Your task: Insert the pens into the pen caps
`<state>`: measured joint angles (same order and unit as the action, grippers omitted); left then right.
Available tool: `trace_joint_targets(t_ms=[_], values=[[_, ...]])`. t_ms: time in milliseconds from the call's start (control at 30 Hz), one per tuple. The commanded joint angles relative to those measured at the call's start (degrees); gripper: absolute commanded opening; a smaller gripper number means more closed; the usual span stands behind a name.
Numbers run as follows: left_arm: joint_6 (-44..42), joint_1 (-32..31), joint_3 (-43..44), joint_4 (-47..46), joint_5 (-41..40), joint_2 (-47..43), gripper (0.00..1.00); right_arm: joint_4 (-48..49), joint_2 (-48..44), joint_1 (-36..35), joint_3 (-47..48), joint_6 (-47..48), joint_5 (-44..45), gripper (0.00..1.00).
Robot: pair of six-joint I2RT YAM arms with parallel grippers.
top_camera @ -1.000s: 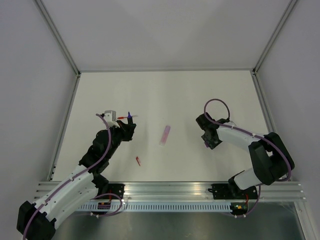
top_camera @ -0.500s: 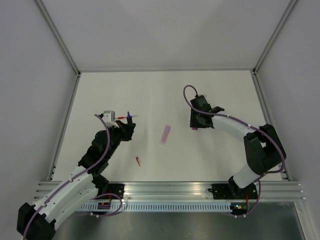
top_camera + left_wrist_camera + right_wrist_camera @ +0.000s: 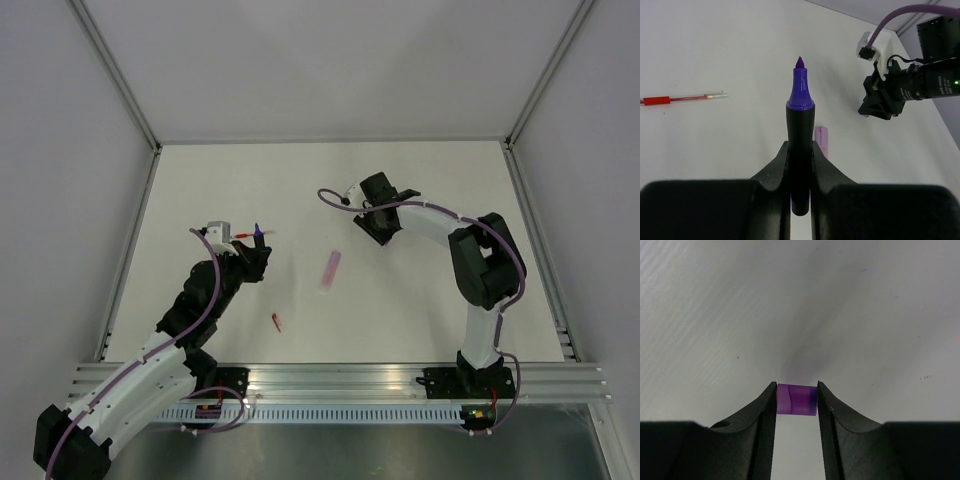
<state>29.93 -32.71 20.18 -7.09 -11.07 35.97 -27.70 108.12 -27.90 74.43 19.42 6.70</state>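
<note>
My left gripper (image 3: 800, 150) is shut on a thick dark marker (image 3: 800, 130), whose purple tip (image 3: 800, 87) points away from the wrist; from above this gripper (image 3: 255, 246) sits at the table's left. A thin red pen (image 3: 685, 98) lies just left of it. My right gripper (image 3: 797, 388) is shut on a stubby purple pen cap (image 3: 797, 400), clamped end to end above the table. From above that gripper (image 3: 374, 230) hangs right of centre. A tiny red cap (image 3: 276, 321) lies near the front.
A short pale pink piece (image 3: 330, 268) lies on the white table (image 3: 440, 300) between the two grippers, also seen past the marker (image 3: 821, 140). Grey walls and metal rails (image 3: 130, 250) bound the table on three sides.
The right arm has swung left and farther from its base, carrying the purple cap toward the table's centre. The left arm and its marker have not moved.
</note>
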Motion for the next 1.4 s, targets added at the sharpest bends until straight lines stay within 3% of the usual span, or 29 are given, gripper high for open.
trace_joint_targets(t_ms=[0,100,233,333,500,600,667,733,767,833,867,967,1067,1167,1367], values=[[0.2,0.0,2.0,-0.4,-1.1,-0.3,0.02,-6.7,3.7,0.0,6.1,13.1,-4.9,0.39],[0.3,0.0,2.3,-0.6,-0.8,-0.1,0.02,-8.9,4.7,0.0,7.8,15.6,-6.4,0.41],[0.5,0.0,2.2,-0.5,-0.7,0.1,0.02,-7.7,2.0,-0.3,2.8,18.6,-8.2,0.47],[0.5,0.0,2.2,-0.1,-1.1,-0.2,0.02,-6.3,0.3,-0.4,1.1,18.1,-7.1,0.55],[0.7,0.0,2.1,0.1,-1.5,-0.6,0.02,-4.1,-3.5,-0.6,1.4,13.6,-5.3,0.59],[0.7,0.0,2.0,-0.1,-1.1,-0.5,0.02,-1.4,-5.9,-0.7,3.1,5.0,-3.5,0.61],[0.7,0.0,2.0,-0.4,-0.5,-0.2,0.02,-0.9,-6.1,-0.7,5.0,-5.5,-2.5,0.62],[0.6,0.0,1.6,-1.6,1.6,0.0,0.02,-3.6,-3.4,-0.6,11.8,-13.8,0.8,0.62],[0.0,0.0,1.4,-2.2,3.4,0.1,0.02,-8.3,-1.7,-0.6,14.7,-24.0,3.5,0.62],[-0.7,0.0,1.3,-3.6,5.3,0.4,0.02,-18.5,4.5,-0.6,24.5,-32.2,8.8,0.62],[-1.6,0.0,1.5,-3.9,7.2,0.6,0.02,-21.7,6.0,-0.5,26.1,-42.9,11.3,0.62],[-2.6,0.0,2.3,-4.6,10.8,2.6,0.02,-27.3,7.3,-0.3,26.8,-60.1,13.0,0.64],[-3.7,0.0,3.4,-6.3,18.9,5.9,0.02,-24.8,4.7,-0.4,21.6,-70.6,8.7,0.65],[-4.8,-0.2,5.2,-8.3,27.1,10.9,0.02,-27.7,4.6,-0.3,21.9,-76.6,12.2,0.65],[-6.4,-2.2,8.0,-10.3,34.4,17.9,0.02,-29.1,5.8,-0.3,18.9,-83.6,13.4,0.65]])
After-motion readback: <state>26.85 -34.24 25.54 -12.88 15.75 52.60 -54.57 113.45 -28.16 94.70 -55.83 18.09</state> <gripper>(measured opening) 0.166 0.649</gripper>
